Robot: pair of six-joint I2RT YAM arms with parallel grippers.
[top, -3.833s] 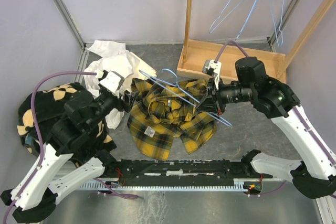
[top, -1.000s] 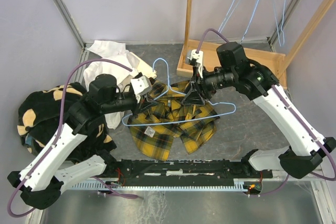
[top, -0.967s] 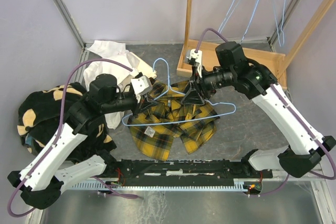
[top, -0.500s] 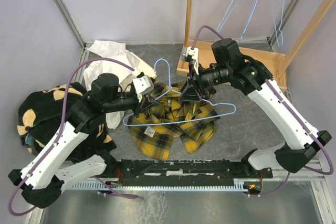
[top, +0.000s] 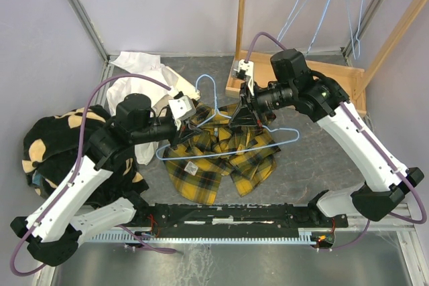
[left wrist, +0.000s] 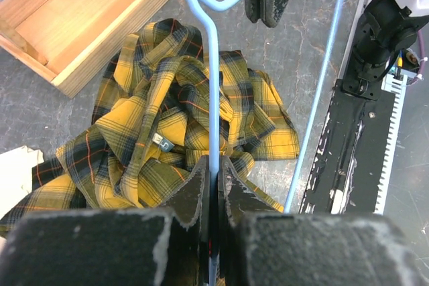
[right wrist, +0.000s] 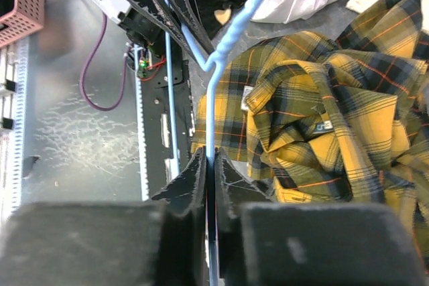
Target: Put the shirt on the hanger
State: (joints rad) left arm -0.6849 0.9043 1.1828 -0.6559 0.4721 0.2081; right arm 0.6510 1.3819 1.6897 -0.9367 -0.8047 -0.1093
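Left fingers (left wrist: 196, 183) clamped on one hanger (left wrist: 212, 98) slope, right fingers (right wrist: 195, 173) clamped on the other, hanger over crumpled shirt (top: 214, 160), bare bench (top: 322, 159) right of shirt's edge.

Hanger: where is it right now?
In the top view the hanger is held over the shirt at mid-table, left end effector clamped on its left side, right end effector near its neck.

Pale lilac walls (top: 167, 5) enclose a mottled grey floor (top: 315, 165) and a wooden rack (top: 295, 72).
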